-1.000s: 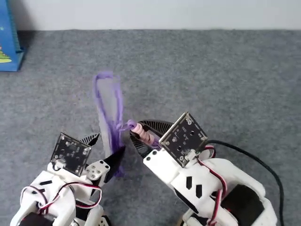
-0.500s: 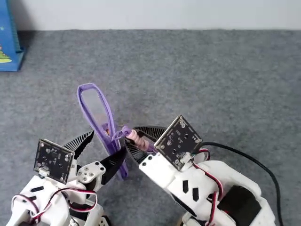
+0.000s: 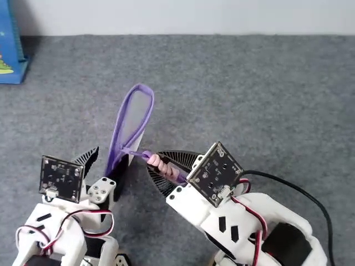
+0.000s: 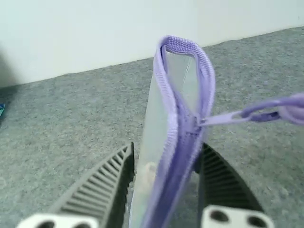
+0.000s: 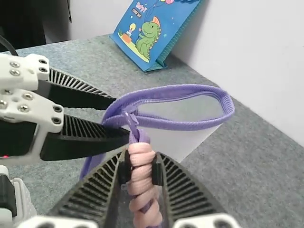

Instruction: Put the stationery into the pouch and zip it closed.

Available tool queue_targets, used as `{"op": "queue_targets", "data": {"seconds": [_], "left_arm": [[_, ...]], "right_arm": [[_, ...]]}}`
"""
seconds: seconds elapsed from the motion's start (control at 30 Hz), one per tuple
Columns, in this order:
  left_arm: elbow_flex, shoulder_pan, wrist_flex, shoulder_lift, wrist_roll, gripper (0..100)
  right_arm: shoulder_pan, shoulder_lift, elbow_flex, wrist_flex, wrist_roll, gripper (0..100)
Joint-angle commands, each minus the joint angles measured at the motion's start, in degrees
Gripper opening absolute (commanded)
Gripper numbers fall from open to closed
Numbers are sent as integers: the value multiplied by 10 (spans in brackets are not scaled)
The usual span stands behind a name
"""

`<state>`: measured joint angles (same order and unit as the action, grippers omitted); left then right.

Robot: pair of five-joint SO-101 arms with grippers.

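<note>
One pouch hangs by its zipper pull from the right end effector.

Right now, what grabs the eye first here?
A purple pouch hangs between the left gripper's open fingers, in front of both arms, its zipper partly open. The right gripper pinches the pink zipper pull beside it. A blue dinosaur-print box stands far left by the wall.
</note>
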<state>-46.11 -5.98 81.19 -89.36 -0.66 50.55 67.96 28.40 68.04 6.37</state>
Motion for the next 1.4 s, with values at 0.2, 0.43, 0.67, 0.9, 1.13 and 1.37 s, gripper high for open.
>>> {"op": "queue_targets", "data": {"seconds": [0.2,0.43,0.67,0.9,1.13,1.37], "left_arm": [[5,11,-16,3,5,120],[4,11,-16,3,4,276],[4,11,-16,3,4,299],[0,11,-14,3,8,265],[4,11,-16,3,8,151],[0,11,-16,-89,8,13]], "right_arm": [[4,22,5,-2,-8,8],[5,22,18,-5,-18,8],[34,22,18,-5,-15,8],[41,22,18,-5,-15,8],[38,22,18,-5,-17,8],[36,22,19,-21,-18,8]]}}
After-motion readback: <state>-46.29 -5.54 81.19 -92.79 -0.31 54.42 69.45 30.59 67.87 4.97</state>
